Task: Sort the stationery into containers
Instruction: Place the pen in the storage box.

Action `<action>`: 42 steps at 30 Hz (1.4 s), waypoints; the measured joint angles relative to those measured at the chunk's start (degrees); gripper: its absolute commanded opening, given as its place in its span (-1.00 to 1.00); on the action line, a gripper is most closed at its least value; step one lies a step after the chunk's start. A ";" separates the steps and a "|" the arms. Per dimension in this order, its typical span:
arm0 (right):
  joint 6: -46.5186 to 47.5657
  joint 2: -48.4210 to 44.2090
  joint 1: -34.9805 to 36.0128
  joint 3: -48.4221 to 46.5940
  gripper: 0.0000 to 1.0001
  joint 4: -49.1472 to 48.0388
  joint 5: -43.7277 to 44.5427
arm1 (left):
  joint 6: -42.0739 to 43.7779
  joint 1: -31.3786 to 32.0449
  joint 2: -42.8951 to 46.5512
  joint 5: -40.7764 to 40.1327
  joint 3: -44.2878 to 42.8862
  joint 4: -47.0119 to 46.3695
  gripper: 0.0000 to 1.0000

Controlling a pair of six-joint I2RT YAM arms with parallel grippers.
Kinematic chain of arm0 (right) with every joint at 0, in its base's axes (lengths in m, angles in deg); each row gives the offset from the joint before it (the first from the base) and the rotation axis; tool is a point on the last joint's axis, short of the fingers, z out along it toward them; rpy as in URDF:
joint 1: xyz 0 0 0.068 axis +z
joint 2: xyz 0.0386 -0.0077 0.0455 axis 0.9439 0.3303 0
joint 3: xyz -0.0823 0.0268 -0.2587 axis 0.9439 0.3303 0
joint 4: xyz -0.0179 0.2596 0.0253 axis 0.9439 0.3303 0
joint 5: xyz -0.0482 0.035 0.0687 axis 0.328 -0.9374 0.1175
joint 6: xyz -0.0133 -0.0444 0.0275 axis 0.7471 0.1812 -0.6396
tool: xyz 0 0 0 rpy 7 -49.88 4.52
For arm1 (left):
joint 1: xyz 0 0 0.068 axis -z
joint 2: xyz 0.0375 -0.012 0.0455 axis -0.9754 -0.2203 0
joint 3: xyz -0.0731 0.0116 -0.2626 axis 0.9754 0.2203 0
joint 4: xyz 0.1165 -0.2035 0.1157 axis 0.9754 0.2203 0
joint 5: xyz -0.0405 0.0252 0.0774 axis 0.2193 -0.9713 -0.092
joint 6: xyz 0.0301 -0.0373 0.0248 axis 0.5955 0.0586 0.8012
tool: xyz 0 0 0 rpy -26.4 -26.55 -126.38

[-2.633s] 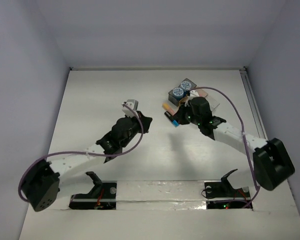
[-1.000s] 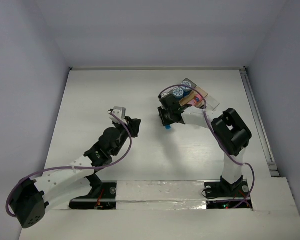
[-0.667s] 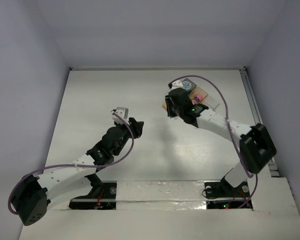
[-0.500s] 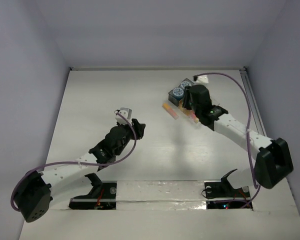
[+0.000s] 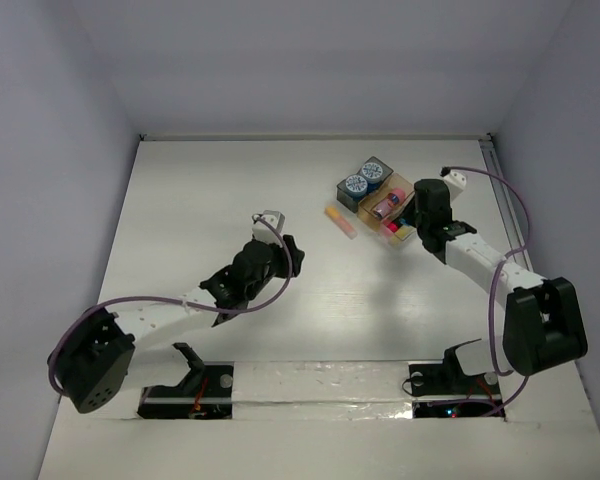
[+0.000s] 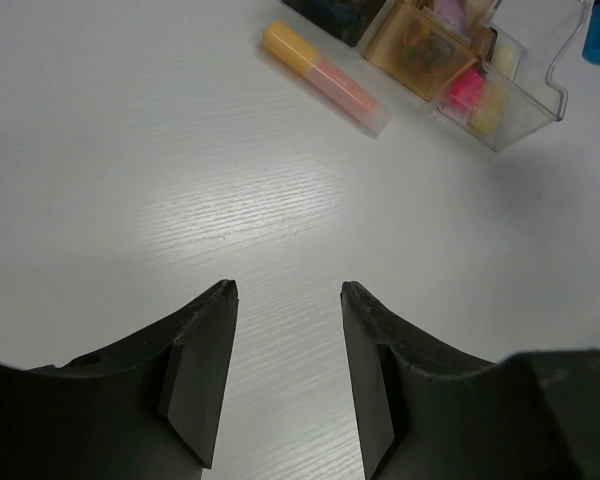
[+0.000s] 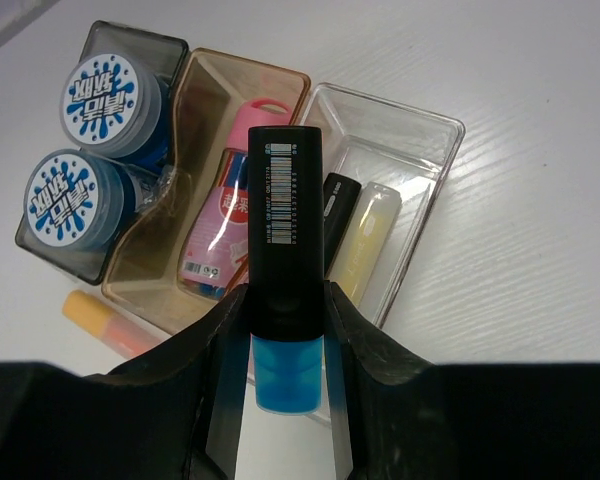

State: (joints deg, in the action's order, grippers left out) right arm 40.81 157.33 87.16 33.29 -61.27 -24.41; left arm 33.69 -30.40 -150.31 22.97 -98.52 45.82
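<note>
From above, the amber tray [image 5: 384,202] has the dark grey tray [image 5: 379,161] joined on its far-left side, holding two blue-and-white pots [image 5: 355,185]. The orange marker [image 5: 341,221] lies on the table [image 5: 210,190] just left of the amber tray. The right gripper [image 5: 427,212] hangs just right of it, and the left gripper [image 5: 286,252] is well apart to its left. The left wrist view shows the left gripper's jaws parted with nothing between them, the amber tray far ahead. In the right wrist view the jaws clamp the black-blue marker [image 7: 285,230] above the amber tray's edge, where it meets the clear tray [image 7: 420,160]. The pink-topped stick [image 7: 223,235] lies in the amber tray.
</note>
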 measured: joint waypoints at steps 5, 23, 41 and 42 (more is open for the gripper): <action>-2.45 1.42 -0.48 0.42 -0.60 -0.94 -0.31 | -0.02 0.00 -2.86 1.57 -0.63 0.00 -0.11; -4.37 4.37 -1.88 0.85 0.21 -2.99 -1.51 | -3.10 0.00 -7.72 5.51 -3.08 -0.42 0.01; -1.16 -28.26 -1.88 16.81 -0.96 -3.89 -16.26 | -13.49 0.37 -32.22 -1.55 -25.86 2.36 -1.00; -0.81 -29.57 -1.88 17.27 -0.93 -3.52 -17.46 | -13.77 0.37 -33.55 -1.86 -27.19 2.58 -0.99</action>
State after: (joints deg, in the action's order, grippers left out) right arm 40.00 127.76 85.28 50.56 -64.79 -41.88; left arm 19.92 -30.03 -183.86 21.11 -125.71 48.40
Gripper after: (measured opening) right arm 0.016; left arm 0.003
